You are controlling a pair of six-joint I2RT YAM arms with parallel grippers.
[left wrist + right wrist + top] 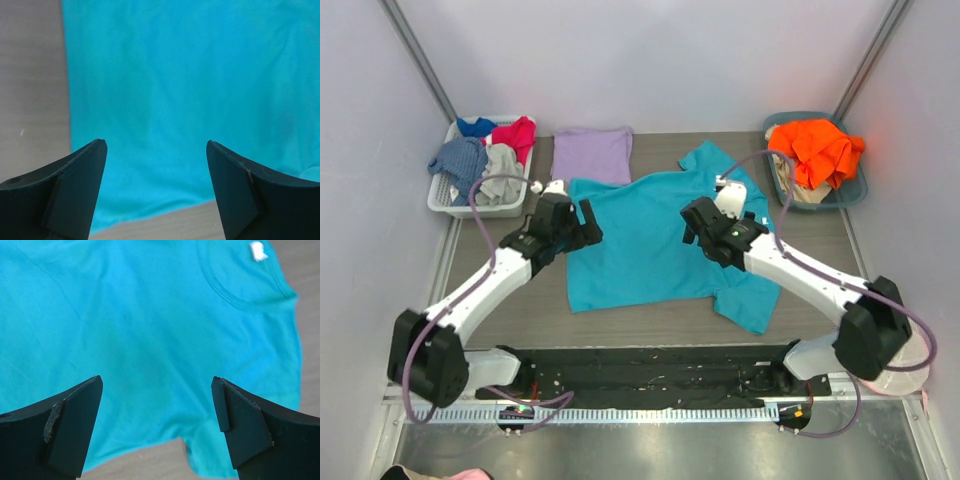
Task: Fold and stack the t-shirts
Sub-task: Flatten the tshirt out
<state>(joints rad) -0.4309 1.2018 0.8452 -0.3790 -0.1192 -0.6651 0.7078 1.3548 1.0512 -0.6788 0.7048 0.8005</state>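
The teal t-shirt (640, 245) lies spread flat across the middle of the table, collar toward the right. Its white neck label (258, 250) shows in the right wrist view. Behind it the lavender t-shirt (592, 155) lies as a folded square. My left gripper (587, 222) hovers open over the teal shirt's left edge, and only cloth (190, 90) and bare table show between its fingers (156, 145). My right gripper (696, 232) stands open above the shirt's right part near the sleeve, and nothing is held in it (157, 382).
A white basket (442, 195) at the back left holds red, blue and grey garments. A teal basket (855, 190) at the back right holds a bright orange garment (817, 150). Grey walls close in the table on both sides.
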